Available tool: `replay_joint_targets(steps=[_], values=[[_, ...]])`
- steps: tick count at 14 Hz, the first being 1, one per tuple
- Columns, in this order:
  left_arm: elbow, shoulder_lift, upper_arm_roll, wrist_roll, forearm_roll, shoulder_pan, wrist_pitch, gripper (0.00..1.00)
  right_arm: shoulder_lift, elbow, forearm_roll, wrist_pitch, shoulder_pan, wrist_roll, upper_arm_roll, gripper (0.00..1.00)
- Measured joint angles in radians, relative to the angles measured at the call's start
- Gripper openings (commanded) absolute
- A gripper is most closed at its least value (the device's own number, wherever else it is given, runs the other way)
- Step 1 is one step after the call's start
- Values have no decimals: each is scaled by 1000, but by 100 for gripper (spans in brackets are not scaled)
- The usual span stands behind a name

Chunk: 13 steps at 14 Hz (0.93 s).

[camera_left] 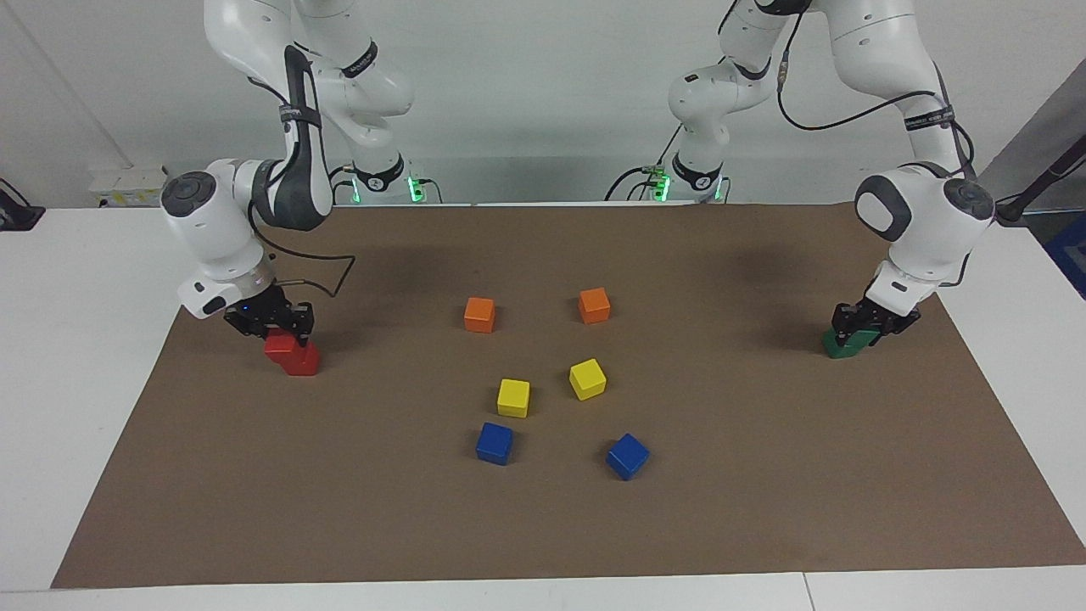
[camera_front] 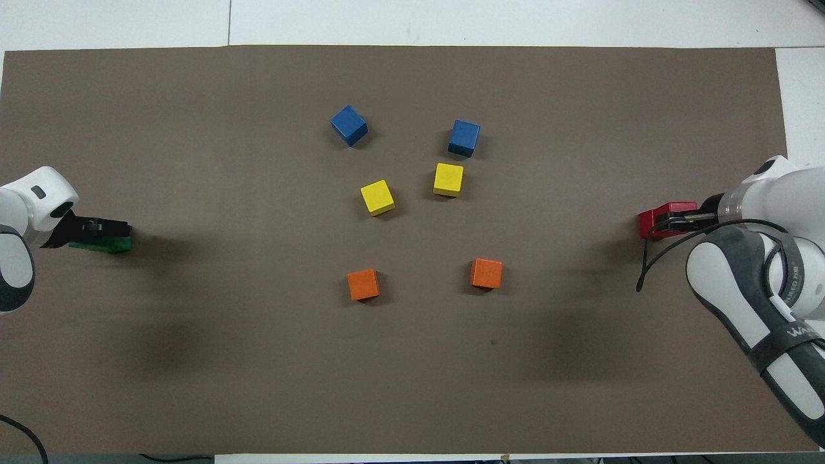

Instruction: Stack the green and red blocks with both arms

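Plainly, the two red blocks are found on the brown mat, close to the mat's edge at the right arm's end. The upper red block is clamped between the narrowly set fingers of the right gripper and is set on the lower red block, shifted off it toward the mat's edge, so that the pair is stepped rather than flush. Both are seen as bright red matte cubes of equal size. The green blocks are found on the mat close to its edge at the left arm's end, directly under the left gripper, which is lowered onto their top. Whether that gripper is closed on them or has let go cannot be told. They are seen as one dark green matte mass, largely covered from above, and two separate cubes cannot be made out.
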Motion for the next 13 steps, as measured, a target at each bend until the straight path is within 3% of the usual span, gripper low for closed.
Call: replay_joint_targets(steps=[5, 13], values=[[29, -5, -1, 0, 0, 0, -5, 100, 0, -1, 0, 0, 0, 0, 1, 0], [307, -66, -12, 1, 0, -6, -357, 100, -3, -4, 0, 0, 1, 0, 2, 0]])
